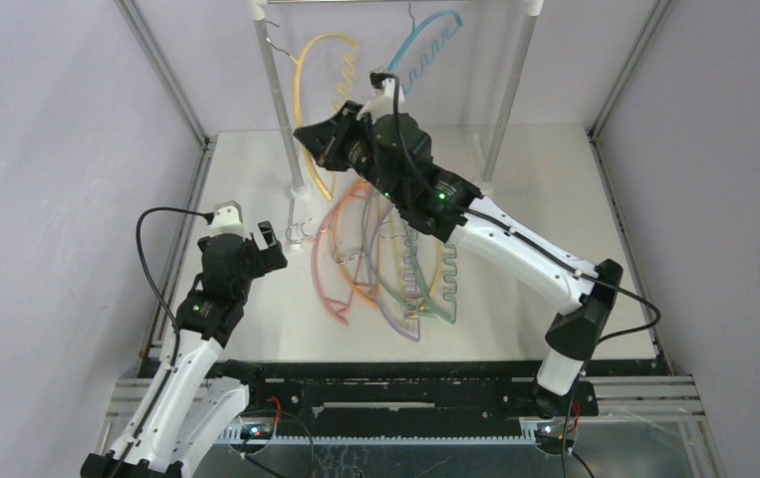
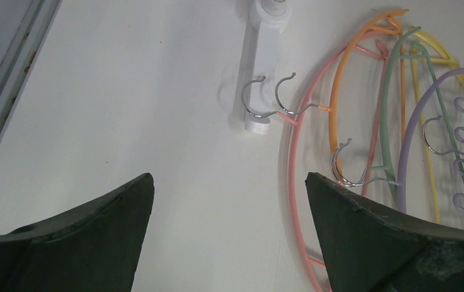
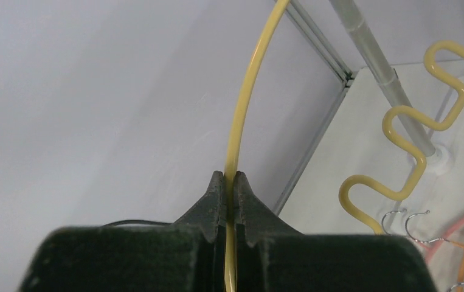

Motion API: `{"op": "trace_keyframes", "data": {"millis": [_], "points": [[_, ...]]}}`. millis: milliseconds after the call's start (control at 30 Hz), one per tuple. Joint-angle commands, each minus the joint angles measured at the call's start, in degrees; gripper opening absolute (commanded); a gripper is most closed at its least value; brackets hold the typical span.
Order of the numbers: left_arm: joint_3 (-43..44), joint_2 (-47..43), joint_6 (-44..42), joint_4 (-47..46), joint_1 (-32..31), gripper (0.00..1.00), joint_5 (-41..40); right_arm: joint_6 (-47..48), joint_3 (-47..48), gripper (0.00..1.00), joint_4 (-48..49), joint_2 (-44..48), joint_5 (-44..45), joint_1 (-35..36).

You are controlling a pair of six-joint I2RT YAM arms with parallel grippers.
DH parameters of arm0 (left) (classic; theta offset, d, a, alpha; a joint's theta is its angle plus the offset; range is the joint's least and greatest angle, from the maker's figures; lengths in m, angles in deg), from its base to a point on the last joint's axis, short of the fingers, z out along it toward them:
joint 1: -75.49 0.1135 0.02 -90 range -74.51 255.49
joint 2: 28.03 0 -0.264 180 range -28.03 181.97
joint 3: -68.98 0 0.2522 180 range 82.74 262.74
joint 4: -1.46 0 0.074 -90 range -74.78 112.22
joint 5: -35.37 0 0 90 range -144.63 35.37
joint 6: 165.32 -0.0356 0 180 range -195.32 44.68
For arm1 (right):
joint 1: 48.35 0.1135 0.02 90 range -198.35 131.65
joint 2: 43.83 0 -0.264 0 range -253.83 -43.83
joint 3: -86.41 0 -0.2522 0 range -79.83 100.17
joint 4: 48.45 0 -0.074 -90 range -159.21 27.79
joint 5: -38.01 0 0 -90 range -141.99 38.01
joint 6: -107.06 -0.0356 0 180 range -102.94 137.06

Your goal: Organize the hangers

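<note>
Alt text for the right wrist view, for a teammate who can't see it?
The right gripper is pinched shut on the curved arm of a thin yellow plastic hanger, whose wavy bar snakes down the right side. Behind: a grey wall, a slanted metal rail post and, bottom right, small metal hooks on the white table.

A white table (image 1: 555,199) filled the middle of the booth, its top matt and plain. Pale grey-lilac panels closed it in: a left wall (image 1: 57,149), a right wall (image 1: 724,149) and a back wall (image 1: 206,50). Slim metal struts (image 1: 159,65) ran up the back corners. At the far side stood a clothes rack, its silvery poles (image 1: 278,100) rising from white feet (image 2: 259,67). A black slotted rail (image 1: 405,370) lined the near edge, with what looked like a metal plate (image 1: 435,453) below. The light was soft and even, and the shadows were faint.
</note>
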Motion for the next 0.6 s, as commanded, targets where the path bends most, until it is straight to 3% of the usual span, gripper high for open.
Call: {"op": "trace_keyframes", "data": {"millis": [0,200,567], "points": [[-0.99,-1.30,-0.32,-0.36,0.33,0.99,-0.27,-0.32,4.98,0.00,10.32,-2.36,-0.55,-1.84],[-1.18,-1.76,-0.41,-0.27,0.32,1.00,-0.87,-0.89,8.43,0.00,12.99,-4.50,-2.40,-4.72],[-1.05,-0.92,-0.71,-0.34,0.29,1.00,-1.44,-2.58,5.27,0.00,16.93,-3.52,-3.36,-7.90]]}}
